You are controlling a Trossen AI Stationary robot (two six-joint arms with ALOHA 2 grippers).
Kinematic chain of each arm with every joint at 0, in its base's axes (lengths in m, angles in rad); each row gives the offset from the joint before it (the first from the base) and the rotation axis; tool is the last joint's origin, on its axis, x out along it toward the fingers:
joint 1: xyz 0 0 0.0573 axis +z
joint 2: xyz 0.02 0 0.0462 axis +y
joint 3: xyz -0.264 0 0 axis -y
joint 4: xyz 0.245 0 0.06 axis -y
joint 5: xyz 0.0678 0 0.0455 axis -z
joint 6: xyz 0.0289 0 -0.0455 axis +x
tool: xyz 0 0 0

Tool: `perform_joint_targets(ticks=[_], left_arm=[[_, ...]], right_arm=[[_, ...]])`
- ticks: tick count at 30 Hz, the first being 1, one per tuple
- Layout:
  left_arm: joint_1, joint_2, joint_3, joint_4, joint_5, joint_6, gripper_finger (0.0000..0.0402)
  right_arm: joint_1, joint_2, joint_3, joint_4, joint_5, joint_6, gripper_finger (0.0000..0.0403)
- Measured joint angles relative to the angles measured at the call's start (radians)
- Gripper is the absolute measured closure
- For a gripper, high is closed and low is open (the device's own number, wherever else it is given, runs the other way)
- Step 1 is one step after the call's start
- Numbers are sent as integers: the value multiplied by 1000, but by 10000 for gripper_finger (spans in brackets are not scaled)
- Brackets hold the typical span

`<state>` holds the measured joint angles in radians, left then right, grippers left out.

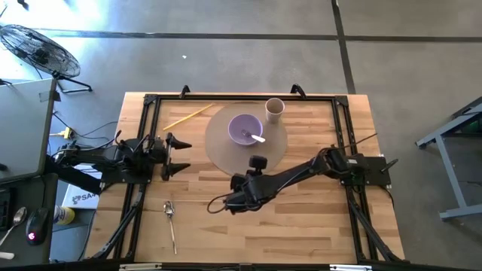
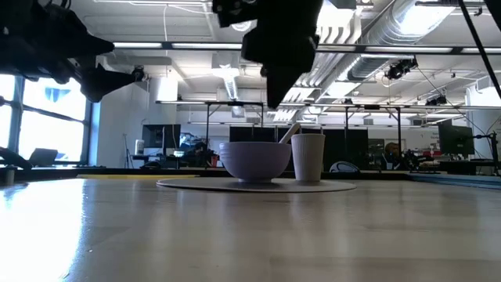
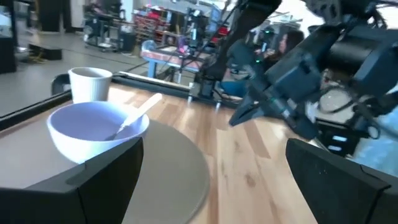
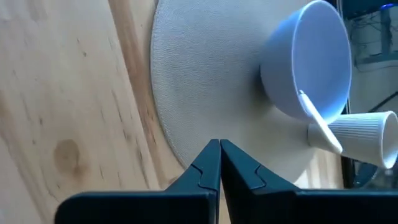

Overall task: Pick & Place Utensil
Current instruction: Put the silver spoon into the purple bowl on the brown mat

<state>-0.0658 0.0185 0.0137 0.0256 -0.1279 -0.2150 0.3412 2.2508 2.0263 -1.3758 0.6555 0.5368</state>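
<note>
white spoon [image 1: 254, 137] in purple bowl [image 1: 242, 125]

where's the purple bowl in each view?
High: bowl at centre of the round mat.
Low: bowl mid-frame, left of the cup.
Left wrist: bowl at left, cup behind it.
Right wrist: bowl upper right.
Shared landmark: the white spoon resting in it.

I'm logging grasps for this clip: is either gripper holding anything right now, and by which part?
Nothing is held. The right gripper is shut on nothing above the round mat; the left gripper waits open at the table's left.
</note>
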Motion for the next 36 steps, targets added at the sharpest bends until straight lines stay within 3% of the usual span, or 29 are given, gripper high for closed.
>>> perform_joint_targets(ticks=[5, 10, 14, 19, 25, 31, 36], left_arm=[[0, 6, 9, -10, -34, -13, 15], [-2, 68, 35, -45, 60, -158, 15], [-46, 175, 74, -39, 70, -231, 15], [-167, 356, 165, -62, 25, -326, 15], [-370, 618, 338, -263, -8, -561, 15], [-594, 867, 518, -399, 73, -805, 15], [-720, 1041, 625, -561, 144, -998, 15]], right_arm=[[10, -143, -201, 151, -1, 31, 401], [1, -314, -442, 383, -58, 16, 401], [-16, -448, -597, 522, -88, 5, 399], [-39, -591, -745, 651, -101, -17, 402], [-63, -722, -893, 808, -108, -75, 399], [-83, -799, -983, 873, -112, -134, 401], [-99, -812, -1016, 886, -112, -144, 396]])
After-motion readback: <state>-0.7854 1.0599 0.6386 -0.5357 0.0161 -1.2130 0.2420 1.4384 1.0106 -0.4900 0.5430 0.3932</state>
